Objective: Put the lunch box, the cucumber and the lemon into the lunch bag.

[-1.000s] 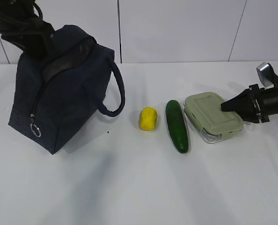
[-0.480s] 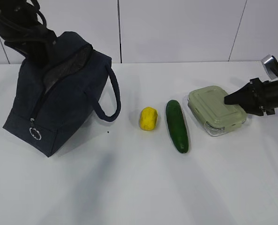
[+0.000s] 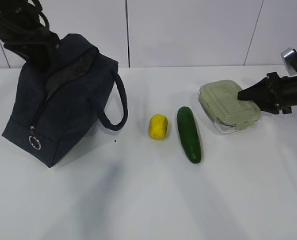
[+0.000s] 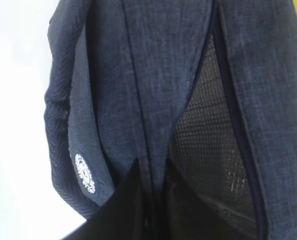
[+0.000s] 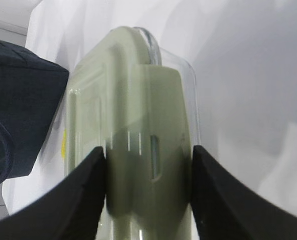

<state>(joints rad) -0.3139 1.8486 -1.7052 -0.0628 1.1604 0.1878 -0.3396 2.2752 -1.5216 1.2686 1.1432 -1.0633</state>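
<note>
The navy lunch bag (image 3: 63, 110) stands tilted at the left with its zipper open. My left gripper (image 3: 44, 56) is shut on a fold of the lunch bag's fabric (image 4: 113, 75) at the top opening, beside the mesh lining (image 4: 208, 130). At the right, the green-lidded lunch box (image 3: 223, 102) is held at its right end by my right gripper (image 3: 244, 94). In the right wrist view the fingers press on opposite sides of the lunch box (image 5: 133, 100). The yellow lemon (image 3: 158, 126) and the dark cucumber (image 3: 189, 134) lie side by side mid-table.
A loop handle (image 3: 119, 102) hangs off the bag's right side toward the lemon. The zipper's ring pull (image 3: 34, 142) dangles low on the bag's front left. A white wall rises behind the white table (image 3: 138, 200).
The right gripper has carried the lunch box upward and slightly back in the view. The left arm has pulled the bag's top, tipping it and shifting its base a little left.
</note>
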